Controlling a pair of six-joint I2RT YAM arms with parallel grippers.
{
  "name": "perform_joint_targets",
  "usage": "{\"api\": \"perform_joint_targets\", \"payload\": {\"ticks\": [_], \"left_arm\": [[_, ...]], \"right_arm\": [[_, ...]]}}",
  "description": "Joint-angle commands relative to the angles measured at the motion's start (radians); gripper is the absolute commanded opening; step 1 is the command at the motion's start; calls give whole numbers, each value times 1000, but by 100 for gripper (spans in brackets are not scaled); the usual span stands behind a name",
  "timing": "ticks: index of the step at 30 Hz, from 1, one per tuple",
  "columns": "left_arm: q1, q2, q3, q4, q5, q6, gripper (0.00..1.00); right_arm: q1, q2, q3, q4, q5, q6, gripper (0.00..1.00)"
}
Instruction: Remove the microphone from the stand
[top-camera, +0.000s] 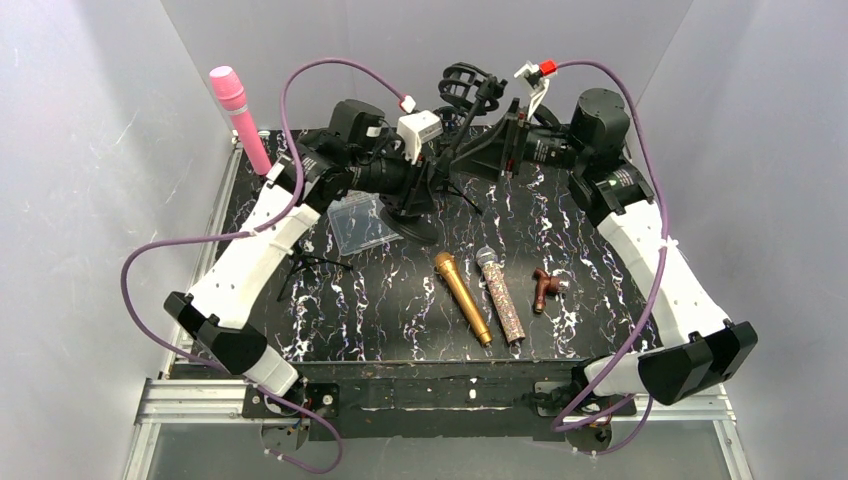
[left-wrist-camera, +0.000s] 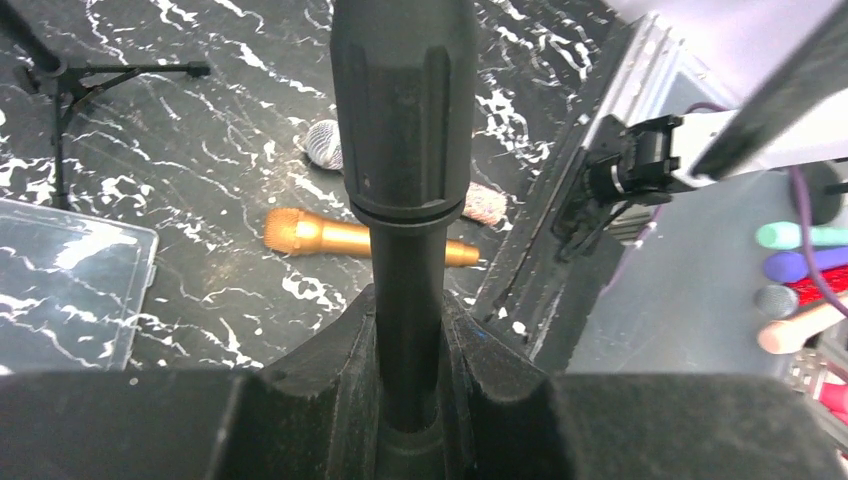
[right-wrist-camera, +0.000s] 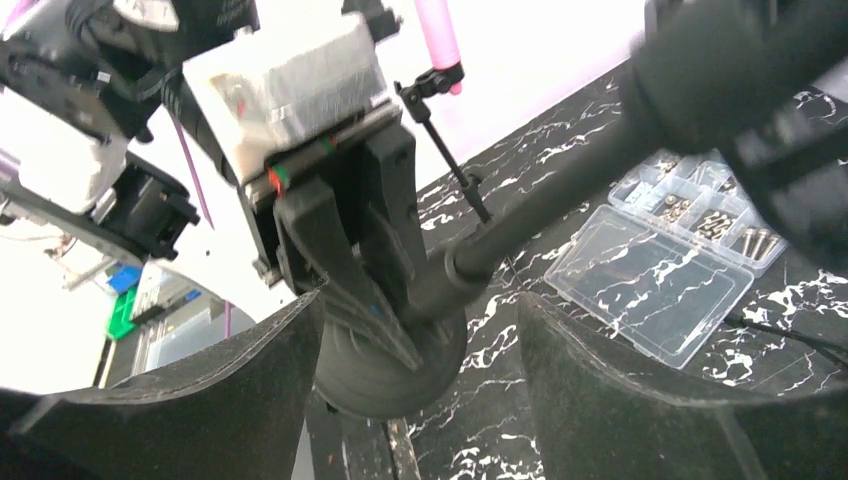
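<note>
While the left hand (left-wrist-camera: 408, 340) is clamped on the thin pole of the black microphone stand (right-wrist-camera: 540, 200), just above its round base, the entry stands thus.

Item, right hand (right-wrist-camera: 420, 310): fingers wide apart, holding nothing, set to the right of the left hand, by the upper part of the stand's pole near the mount.

Item, microphone (right-wrist-camera: 725, 75): judged to be the dark bulk at the upper end of the pole, seated in the cage mount (top-camera: 463, 85). It is blurred in the right wrist view, so its outline cannot be told from the mount's.

Item, other stock on the marbled surface (top-camera: 400, 320): gold microphone (top-camera: 462, 297) and glitter microphone (top-camera: 500, 295) lying side by side near the front. Clear compartment box (top-camera: 360, 222) just beside the base. Pink microphone (top-camera: 238, 115) clipped on a thin stand of its own at the far left, neither hand near it.

Step in hand: the stand is braced and the free hand is open for the approach. The microphone is not yet off.

Next move, as judged: the right hand goes up the pole to the mount and closes on the microphone body rather than the cage. It then draws the microphone out along its own axis while the left hand holds the pole against the pull. An off-axis pull could tip the stand.
</note>
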Motion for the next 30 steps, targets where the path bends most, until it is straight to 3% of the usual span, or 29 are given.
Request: {"api": "perform_joint_targets", "payload": {"ticks": [1,9,13,17,19,27,30], "left_arm": [[-43,-3,65,3,-87,51,0],[-74,26,93,-3,-145,49,0],[-78,33,99,-5,-167,39,0],[-78,32,103,-11,-195,45,0],[-77,27,99,-14,-180,64,0],[-7,-21,46,12,221,97,0],[24,-42,18,39,392,104,0]], "right_arm": [[22,37,63,33,104,68,77],[49,63,25,5,186,67,66],[59,61,-22,44,167,91,50],[60,52,-67,86,133,77,21],[60,44,-88,146,71,59,12],[21,30,-9,77,-238,-235,9],[2,38,50,-26,-343,-340,16]]}}
